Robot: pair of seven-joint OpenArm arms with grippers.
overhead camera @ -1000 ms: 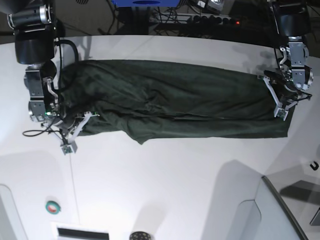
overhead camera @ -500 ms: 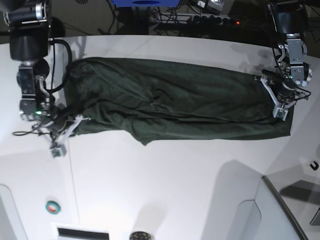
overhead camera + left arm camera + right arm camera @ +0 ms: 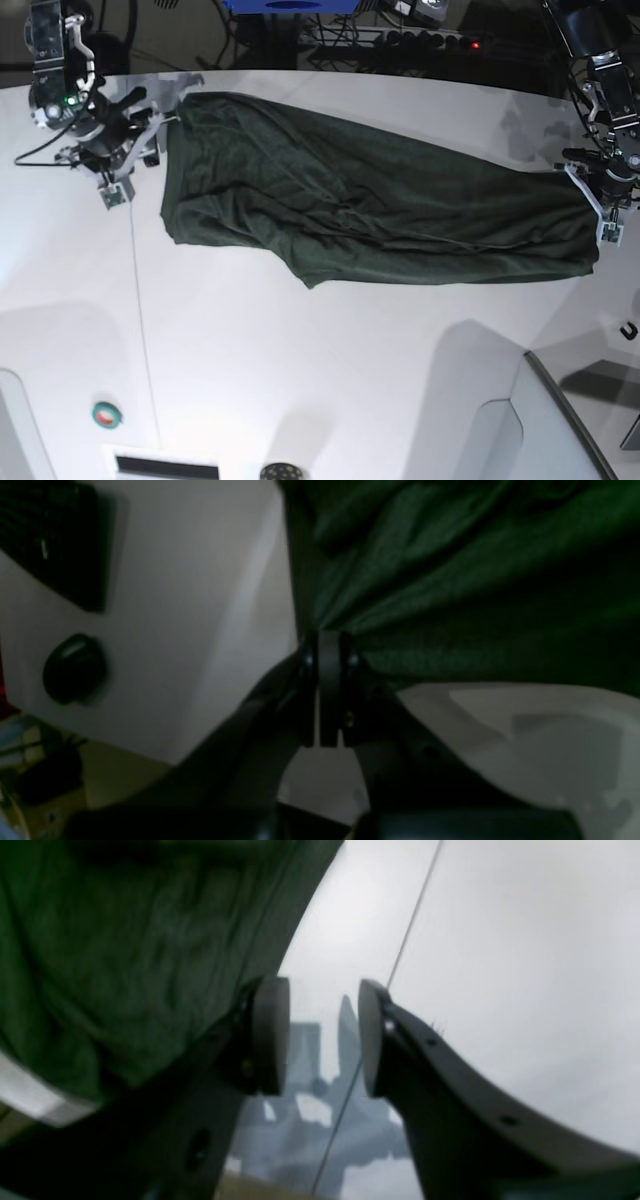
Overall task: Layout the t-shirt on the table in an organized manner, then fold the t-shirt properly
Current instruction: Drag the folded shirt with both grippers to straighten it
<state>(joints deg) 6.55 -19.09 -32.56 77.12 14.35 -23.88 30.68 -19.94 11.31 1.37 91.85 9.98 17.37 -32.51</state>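
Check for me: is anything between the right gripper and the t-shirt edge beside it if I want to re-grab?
Nothing visible. The right gripper is open with only bare table and its thin seam between the fingers. The t-shirt lies right beside them, unobstructed. The left gripper is shut on the far end.

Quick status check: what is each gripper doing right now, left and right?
Left gripper: shut on the t-shirt, pinching its edge.
Right gripper: open, nothing between its fingers; the t-shirt lies beside it.
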